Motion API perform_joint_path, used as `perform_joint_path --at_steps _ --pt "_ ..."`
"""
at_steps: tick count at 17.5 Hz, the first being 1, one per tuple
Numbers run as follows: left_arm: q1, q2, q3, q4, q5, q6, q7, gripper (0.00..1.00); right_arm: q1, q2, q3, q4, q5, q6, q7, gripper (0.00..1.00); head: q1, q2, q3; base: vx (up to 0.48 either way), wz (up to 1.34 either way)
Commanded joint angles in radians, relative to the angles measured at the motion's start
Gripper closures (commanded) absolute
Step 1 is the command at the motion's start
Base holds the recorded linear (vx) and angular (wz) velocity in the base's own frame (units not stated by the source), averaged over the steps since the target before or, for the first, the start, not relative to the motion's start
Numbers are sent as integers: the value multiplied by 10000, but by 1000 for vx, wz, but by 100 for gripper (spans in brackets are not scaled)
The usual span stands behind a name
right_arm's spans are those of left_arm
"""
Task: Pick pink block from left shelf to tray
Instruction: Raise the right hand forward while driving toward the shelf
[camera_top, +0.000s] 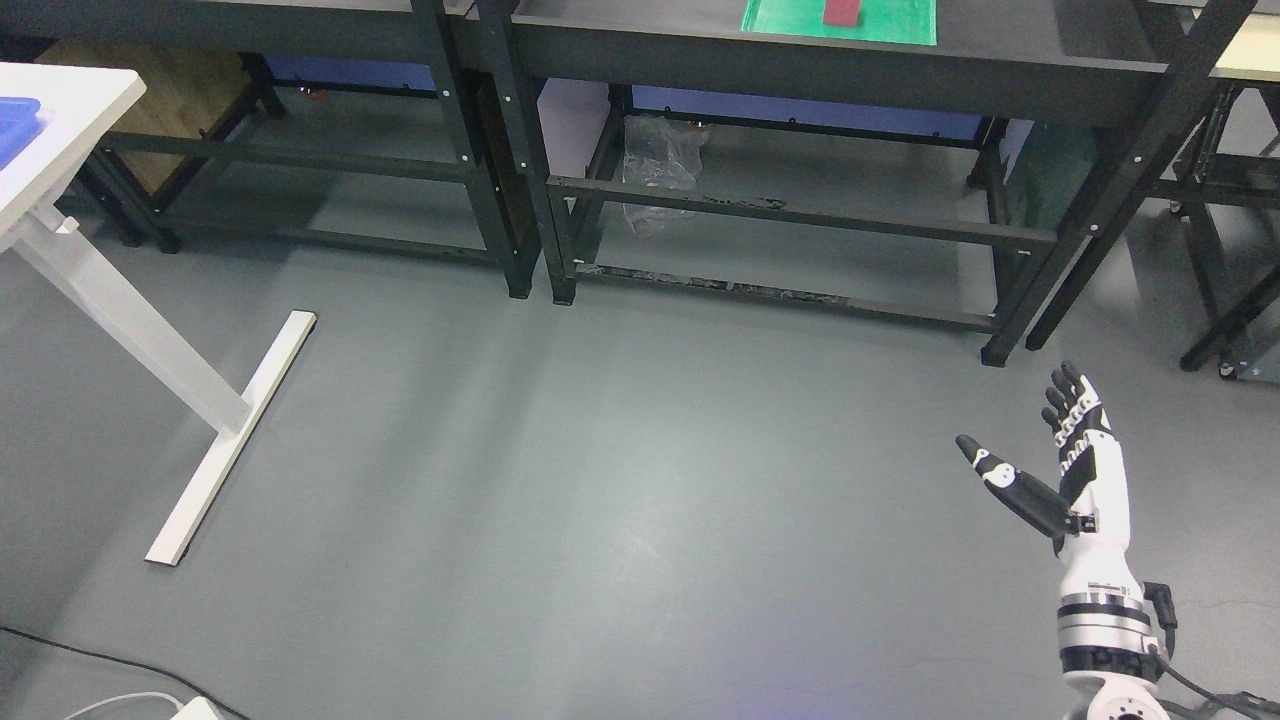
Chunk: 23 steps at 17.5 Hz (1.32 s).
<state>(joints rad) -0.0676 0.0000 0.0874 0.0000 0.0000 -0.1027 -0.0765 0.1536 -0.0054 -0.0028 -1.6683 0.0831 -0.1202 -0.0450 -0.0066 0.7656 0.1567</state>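
The right hand (1060, 470) is at 4 o'clock, above the gray floor (600, 500). Its fingers are straight and spread, and it holds nothing. The pink block (845, 11) lies in a green tray (890, 28) on the black shelf (800, 65) at 1 o'clock, well apart from the hand. A white worktop (60, 120) with a blue tray (18, 125) on it stands at 10 o'clock.

One pink block (845, 11), one green tray (900, 25), two black shelves (800, 60), one white table (60, 110), one hand (1075, 470).
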Motion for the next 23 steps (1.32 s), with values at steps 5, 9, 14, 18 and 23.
perform_joint_path --at_steps 5,9,14,18,23 --pt "-14 175 0 -175 77 -1 -2 0 -2 -121 -202 -175 -18 36 82 0 0 0 0 30 -4" --pt "1 175 0 -175 77 -1 -2 0 29 -121 -233 -175 -33 -10 21 0 0 0 0 39 -1" --pt "1 175 0 -175 77 -1 -2 0 -32 -121 -248 -206 2101 -26 -56 2 0 0 0 48 -1" --pt "-14 175 0 -175 77 -1 -2 0 -171 -121 -80 -252 6522 128 -56 2 0 0 0 73 6" --pt "1 175 0 -175 77 -1 -2 0 -155 -391 -95 -559 9095 36 -286 0 0 0 0 71 10"
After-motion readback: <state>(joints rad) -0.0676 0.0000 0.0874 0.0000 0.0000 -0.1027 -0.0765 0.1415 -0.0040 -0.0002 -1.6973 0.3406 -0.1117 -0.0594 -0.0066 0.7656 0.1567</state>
